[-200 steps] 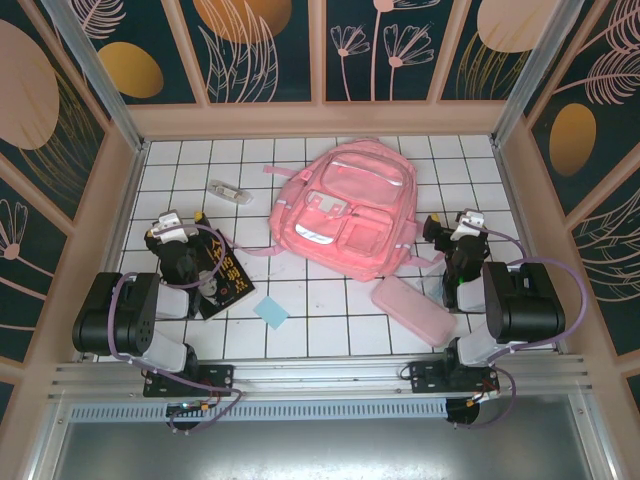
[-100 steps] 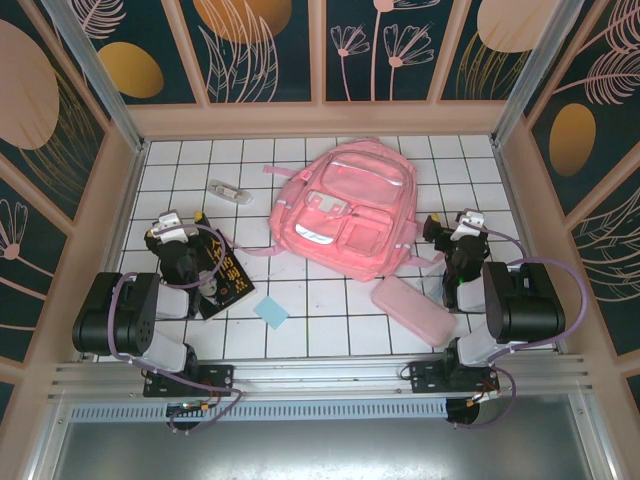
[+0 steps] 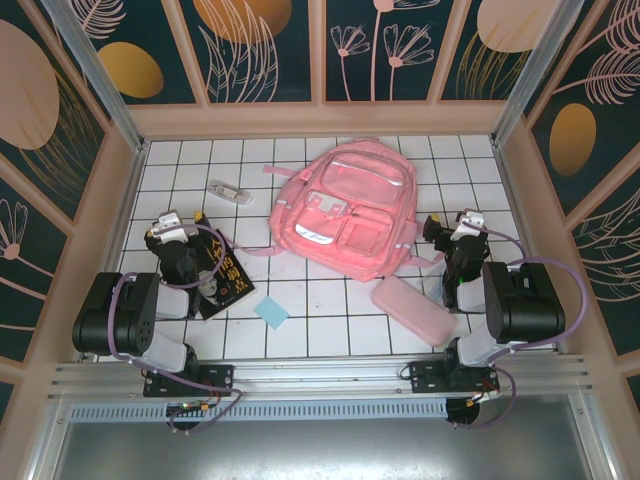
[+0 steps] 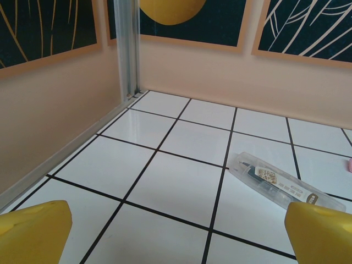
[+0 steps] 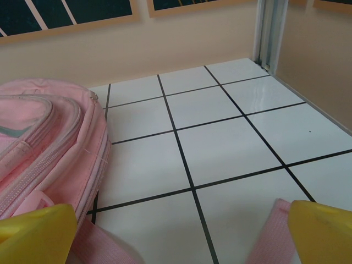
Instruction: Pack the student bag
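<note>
The student bag [image 3: 345, 210], a large pink backpack with translucent front pockets, lies flat at the middle back of the tiled table; its side also fills the left of the right wrist view [image 5: 44, 137]. My left gripper [image 3: 182, 224] rests low at the left, open, over the top of a black book [image 3: 226, 282]. Its yellow fingertips [image 4: 33, 231] stand wide apart with nothing held between them [image 4: 179, 236]. At the bag's right side, my right gripper [image 3: 452, 224] is open too and holds nothing [image 5: 181, 236], with pink straps [image 5: 272, 234] lying near its fingers.
A clear pen case [image 3: 227, 190] [image 4: 278, 181] lies at the back left. A flat pink pencil case [image 3: 413, 308] sits in front of the bag on the right, and a blue note [image 3: 270, 313] lies beside the book. Wooden walls [image 3: 118, 200] enclose the table.
</note>
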